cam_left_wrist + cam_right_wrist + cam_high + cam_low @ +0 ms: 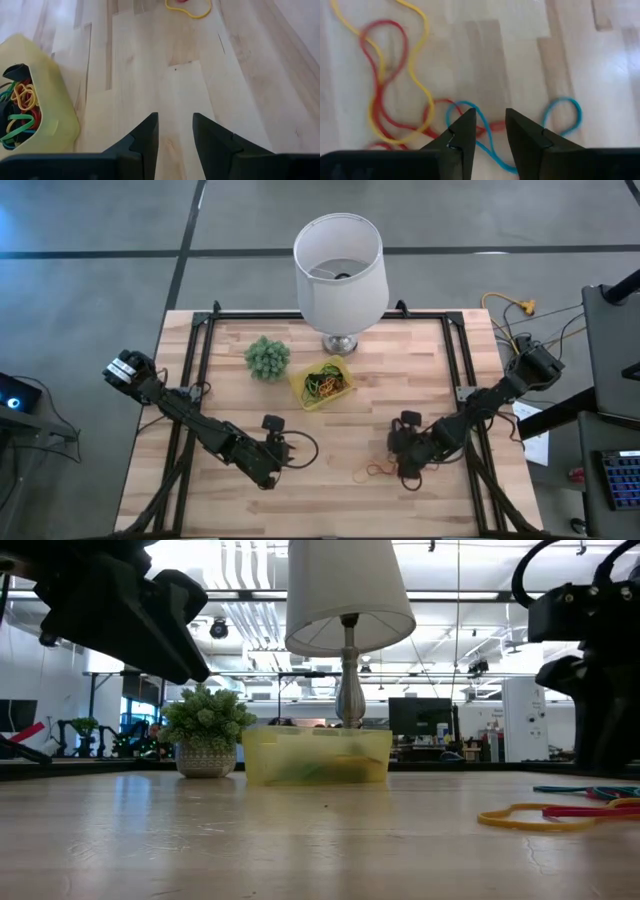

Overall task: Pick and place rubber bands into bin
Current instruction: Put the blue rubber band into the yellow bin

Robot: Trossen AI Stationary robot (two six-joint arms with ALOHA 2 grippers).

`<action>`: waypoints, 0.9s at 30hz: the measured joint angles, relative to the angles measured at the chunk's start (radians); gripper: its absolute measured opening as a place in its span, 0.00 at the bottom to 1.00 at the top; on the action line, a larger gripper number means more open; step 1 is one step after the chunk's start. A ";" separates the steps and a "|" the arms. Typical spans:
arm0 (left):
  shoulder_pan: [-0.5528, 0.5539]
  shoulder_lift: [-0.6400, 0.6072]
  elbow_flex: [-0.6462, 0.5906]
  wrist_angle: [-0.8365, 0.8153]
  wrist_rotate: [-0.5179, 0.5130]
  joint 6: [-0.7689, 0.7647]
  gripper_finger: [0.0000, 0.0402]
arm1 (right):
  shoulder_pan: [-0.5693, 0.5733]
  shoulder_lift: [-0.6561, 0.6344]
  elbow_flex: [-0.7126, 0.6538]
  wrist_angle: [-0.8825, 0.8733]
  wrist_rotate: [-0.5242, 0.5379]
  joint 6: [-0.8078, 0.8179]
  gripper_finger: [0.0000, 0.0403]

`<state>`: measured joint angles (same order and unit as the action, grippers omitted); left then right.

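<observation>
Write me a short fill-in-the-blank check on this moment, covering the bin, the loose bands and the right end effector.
1. The bin is coloured ____.
2. On the table, the bin sits near the lamp and the fuzzy green ____.
3. In the right wrist view, the right end effector is low over a tangle of yellow, red and ____ rubber bands.
4. The fingers of the left end effector hold ____.

Missing words: yellow; plant; blue; nothing

Parted fingers (147, 137) over bare wood, yellow bin (52, 107) (rubber bands (20, 112) inside) beside
</observation>
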<state>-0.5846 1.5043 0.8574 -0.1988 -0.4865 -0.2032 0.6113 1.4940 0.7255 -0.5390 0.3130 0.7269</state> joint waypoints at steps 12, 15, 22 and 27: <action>0.000 0.000 0.000 0.005 0.000 0.000 0.26 | 0.000 0.000 -0.032 0.087 -0.027 -0.039 0.19; 0.000 0.000 0.000 0.005 0.000 0.000 0.26 | 0.000 0.000 -0.041 0.087 -0.027 -0.039 0.18; 0.000 0.000 0.000 0.004 0.000 0.000 0.26 | -0.001 0.000 -0.065 0.091 -0.027 -0.033 0.19; 0.000 0.000 0.000 0.004 0.000 0.000 0.26 | -0.001 0.000 -0.080 0.110 -0.026 -0.031 0.20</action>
<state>-0.5846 1.5043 0.8577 -0.1944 -0.4866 -0.2028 0.6106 1.4940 0.6456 -0.4293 0.2867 0.6961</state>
